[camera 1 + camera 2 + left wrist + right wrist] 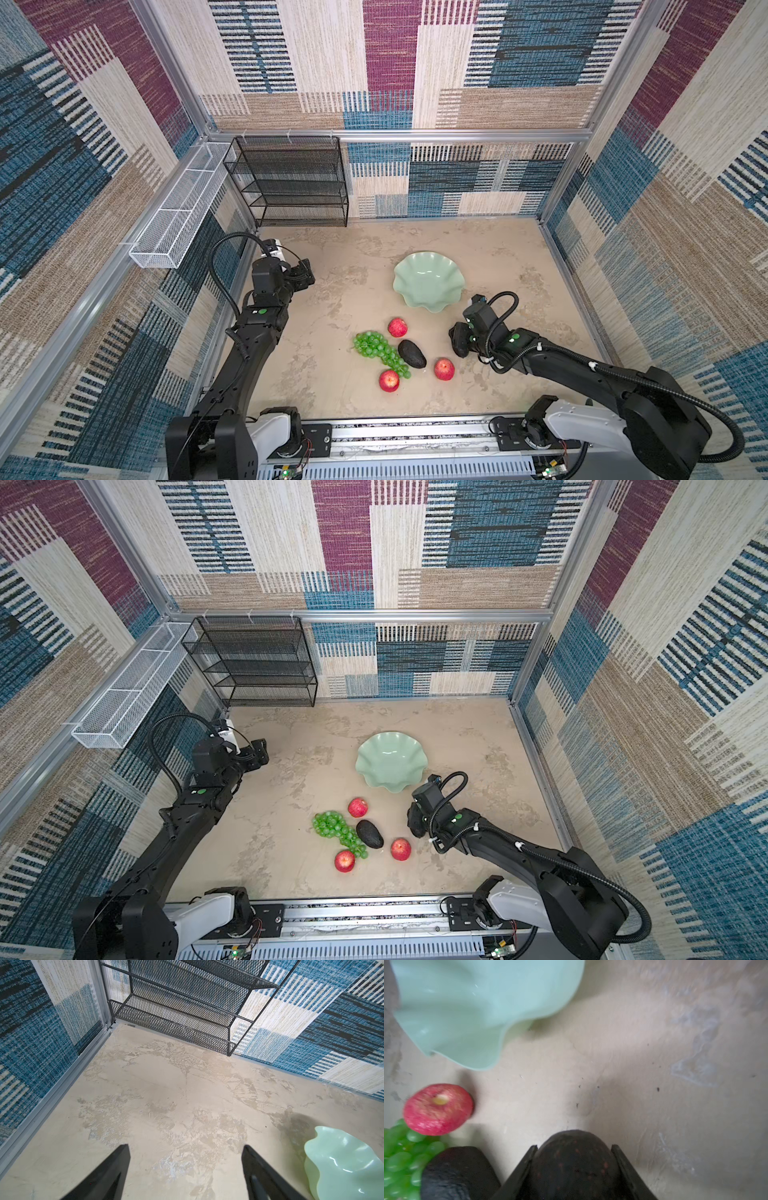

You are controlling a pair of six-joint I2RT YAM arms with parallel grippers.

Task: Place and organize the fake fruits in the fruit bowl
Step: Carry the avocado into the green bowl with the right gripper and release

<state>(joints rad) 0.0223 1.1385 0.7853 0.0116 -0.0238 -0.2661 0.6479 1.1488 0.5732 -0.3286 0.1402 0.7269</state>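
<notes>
Right, gripped avocado sits between right claw jaws, both flanks pinched; I read claw as clenched on it. Second avocado lies near claw, toward left arm, against grapes. First apple near claw, on bowl side. Second apple just beside claw, toward base. Third apple farther off, at the grapes' tail. Fruit bowl near, ahead of claw. Left claw released, jaws spread wide over table, well apart from fruit.
</notes>
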